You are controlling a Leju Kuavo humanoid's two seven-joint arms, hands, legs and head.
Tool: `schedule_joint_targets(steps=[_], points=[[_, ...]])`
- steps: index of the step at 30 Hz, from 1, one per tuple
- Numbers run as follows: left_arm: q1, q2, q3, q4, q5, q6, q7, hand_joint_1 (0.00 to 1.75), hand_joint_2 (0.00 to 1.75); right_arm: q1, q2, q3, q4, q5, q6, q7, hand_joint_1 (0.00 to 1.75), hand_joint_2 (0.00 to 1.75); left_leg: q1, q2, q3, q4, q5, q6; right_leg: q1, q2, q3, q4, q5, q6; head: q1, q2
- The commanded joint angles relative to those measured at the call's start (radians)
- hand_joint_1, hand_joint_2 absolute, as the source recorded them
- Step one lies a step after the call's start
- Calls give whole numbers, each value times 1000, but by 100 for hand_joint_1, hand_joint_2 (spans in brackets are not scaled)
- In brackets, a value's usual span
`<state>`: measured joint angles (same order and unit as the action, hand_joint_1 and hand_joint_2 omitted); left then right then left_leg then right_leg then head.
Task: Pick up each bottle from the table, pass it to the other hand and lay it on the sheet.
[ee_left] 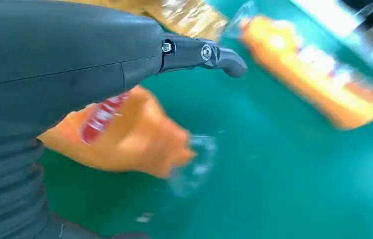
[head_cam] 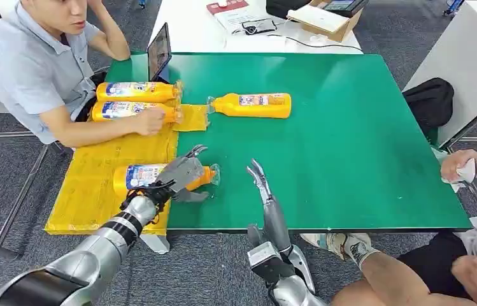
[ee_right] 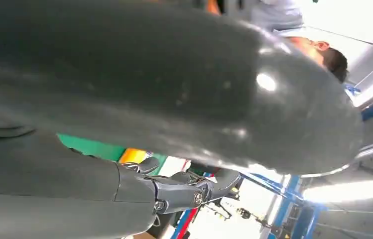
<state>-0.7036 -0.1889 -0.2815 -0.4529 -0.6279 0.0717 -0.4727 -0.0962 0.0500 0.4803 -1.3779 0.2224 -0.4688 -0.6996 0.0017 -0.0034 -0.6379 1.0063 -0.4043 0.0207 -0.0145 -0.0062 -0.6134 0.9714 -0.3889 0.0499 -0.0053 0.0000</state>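
While a person (head_cam: 38,70) steadies two bottles already lying on the yellow sheet (head_cam: 95,191), your left hand (head_cam: 181,173) is open over a third orange bottle (head_cam: 137,176), which lies across the sheet's edge with its clear cap end out over the green table (head_cam: 350,159). Your right hand (head_cam: 260,178) stands near the table's front edge, fingers extended and holding nothing. One more bottle (head_cam: 251,105) waits on the table, just beside the sheet's corner. Judging by this, you are at the laying-down step; next, move the left hand clear, then send the right hand for the last bottle.
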Motion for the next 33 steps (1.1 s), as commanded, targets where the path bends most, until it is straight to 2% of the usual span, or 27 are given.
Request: schedule_joint_targets(steps=[1,4,5,7,8,9,10,12,13,15,17,19,22,24,25,27,28,33], points=[[161,-79,208,-436,312,143,-183,0,175,-46,-13,35,56,-16,-45,1,0,0,0,2,4,0,-2,-1,1,2,3,0,-2,-2,0,0],[276,-93,211,-719,580,131,-177,0,175,-56,-28,56,48,-10,-89,1,0,0,0,2,2,0,-2,-1,1,2,1,0,-1,-1,0,0],[301,-94,210,-775,666,116,-164,0,175,-57,-35,57,47,-7,-102,1,0,0,0,4,6,1,-4,-1,1,4,5,1,-3,-2,0,0],[349,-95,209,-868,782,105,-156,0,175,-63,-53,54,46,1,-109,1,0,0,0,3,1,-1,-1,-1,0,3,0,-1,0,-1,0,0],[382,-87,198,-921,836,109,-163,0,175,-66,-67,43,54,21,-103,1,0,0,0,5,6,1,-4,-1,1,5,4,0,-2,-2,0,0],[408,-82,194,-958,883,112,-155,0,175,-76,-76,25,104,56,-88,1,0,175,0,5,5,0,-4,-1,1,5,3,0,-2,-2,0,0],[444,-61,179,-1001,932,117,-142,0,175,-84,-66,-44,161,103,-15,1,0,175,1,5,7,1,-5,-1,1,5,5,0,-3,-2,0,0],[450,-58,179,-1005,934,117,-142,0,175,-85,-72,-49,157,101,-7,1,0,175,1,5,5,-1,-3,-1,1,4,4,-2,-1,-2,0,0],[483,-58,192,-1015,1025,123,-82,0,175,-101,-76,-107,249,158,92,68,0,175,0,4,4,-1,-2,-1,1,3,3,-2,-1,-1,0,0],[552,-44,186,-1053,985,176,-136,0,175,-151,-109,-167,354,247,133,119,0,175,0,4,7,-2,-3,-1,0,4,6,-3,-1,-2,0,0],[588,-40,186,-1077,985,179,-135,0,175,-182,-120,-208,399,268,170,117,0,175,0,5,8,-3,-3,-1,0,6,7,-3,-1,-2,0,0],[596,-36,177,-1083,943,204,-155,0,175,-201,-121,-229,415,310,155,112,0,175,0,7,9,-1,-4,-1,0,7,7,-2,-2,-2,0,0],[630,-22,151,-1102,813,301,-177,0,175,-308,-158,-250,529,430,155,211,0,175,-1,1,2,-1,-1,1,-1,2,2,-1,-1,-1,0,0],[644,-20,152,-1112,797,320,-176,0,175,-362,-169,-258,593,462,162,227,0,175,-1,5,4,-1,-2,1,-1,5,3,-1,0,-1,-1,0],[648,-19,151,-1113,778,340,-163,0,175,-386,-163,-266,640,478,154,227,0,175,-1,7,7,0,-4,0,-1,7,6,-1,-1,-1,0,0],[651,-18,150,-1110,716,405,-168,0,175,-421,-155,-264,701,510,170,250,0,175,-1,3,3,-1,-1,0,-1,3,3,-1,0,-1,-1,0],[648,-17,149,-1104,701,420,-169,0,175,-436,-145,-265,729,514,173,255,0,175,-1,3,6,-1,-3,0,-1,3,6,0,-2,-2,0,0],[625,-12,142,-1077,653,458,-179,0,175,-499,-74,-240,823,535,189,265,0,175,0,4,3,-1,-1,0,0,4,3,-1,0,-1,0,0]])
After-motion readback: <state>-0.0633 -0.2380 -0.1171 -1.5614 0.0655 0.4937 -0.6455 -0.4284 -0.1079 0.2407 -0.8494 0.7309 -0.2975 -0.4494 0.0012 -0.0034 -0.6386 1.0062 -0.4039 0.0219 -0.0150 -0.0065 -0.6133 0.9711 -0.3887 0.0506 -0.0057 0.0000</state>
